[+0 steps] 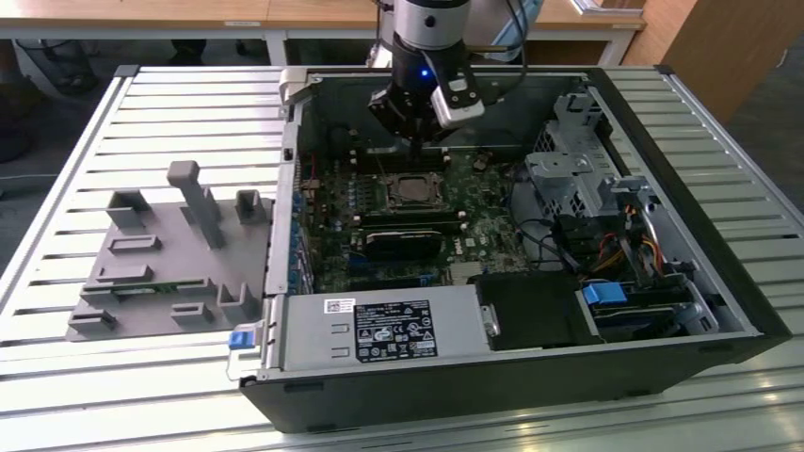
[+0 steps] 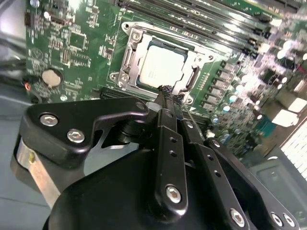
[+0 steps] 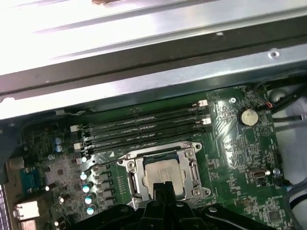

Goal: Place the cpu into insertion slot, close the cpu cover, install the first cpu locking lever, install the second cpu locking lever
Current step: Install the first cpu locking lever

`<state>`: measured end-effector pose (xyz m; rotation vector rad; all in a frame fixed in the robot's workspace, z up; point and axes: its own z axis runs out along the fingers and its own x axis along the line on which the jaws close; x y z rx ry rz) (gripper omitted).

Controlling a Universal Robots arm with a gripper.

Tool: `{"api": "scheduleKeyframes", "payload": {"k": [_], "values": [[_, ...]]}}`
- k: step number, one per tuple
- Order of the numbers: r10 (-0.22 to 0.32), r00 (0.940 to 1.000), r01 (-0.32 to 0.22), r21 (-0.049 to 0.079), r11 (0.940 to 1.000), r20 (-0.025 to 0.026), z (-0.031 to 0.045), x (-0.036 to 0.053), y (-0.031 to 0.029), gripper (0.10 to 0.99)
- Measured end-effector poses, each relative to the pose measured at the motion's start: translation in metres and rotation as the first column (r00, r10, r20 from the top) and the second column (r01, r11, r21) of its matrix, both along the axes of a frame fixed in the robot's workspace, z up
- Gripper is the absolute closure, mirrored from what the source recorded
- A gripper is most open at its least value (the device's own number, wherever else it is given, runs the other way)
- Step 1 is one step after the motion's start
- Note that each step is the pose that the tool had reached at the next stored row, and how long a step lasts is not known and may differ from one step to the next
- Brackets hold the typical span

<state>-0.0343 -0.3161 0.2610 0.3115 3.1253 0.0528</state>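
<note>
The cpu (image 2: 160,67) lies flat in the insertion slot (image 1: 387,192) on the green board, its pale metal face up. The silvery cpu cover (image 2: 128,60) is down around it, and the chip shows through the window. In the first wrist view the cpu (image 3: 163,173) and cover (image 3: 194,167) sit just past my fingertips. My gripper (image 2: 167,92) is shut with nothing between its fingers, its tips hovering at the socket's edge. In the exterior view the gripper (image 1: 423,143) hangs just behind the socket. A thin metal lever (image 3: 103,161) sticks out sideways from the socket's corner.
The open black computer case (image 1: 703,282) lies on a slatted metal table (image 1: 188,113). Long black memory slots (image 3: 144,127) run beside the socket, and a black card (image 1: 402,247) sits in front of it. A drive cage and cables (image 1: 590,188) fill the exterior view's right. A grey fixture (image 1: 164,254) stands on the left.
</note>
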Motion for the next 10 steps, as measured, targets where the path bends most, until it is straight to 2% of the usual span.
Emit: {"api": "scheduleKeyframes", "payload": {"k": [5, 8, 10], "values": [[0.08, 0.9968, -0.08, 0.0, 0.9968, 0.0003, -0.0006, 0.0, 0.0, 0.98], [0.097, 0.9953, -0.097, 0.0, 0.9953, 0.002, -0.0009, -0.0009, 0.0, 0.98], [0.099, 0.9951, -0.099, 0.0, 0.9951, 0.0055, -0.0011, -0.0044, 0.0, 0.98]]}}
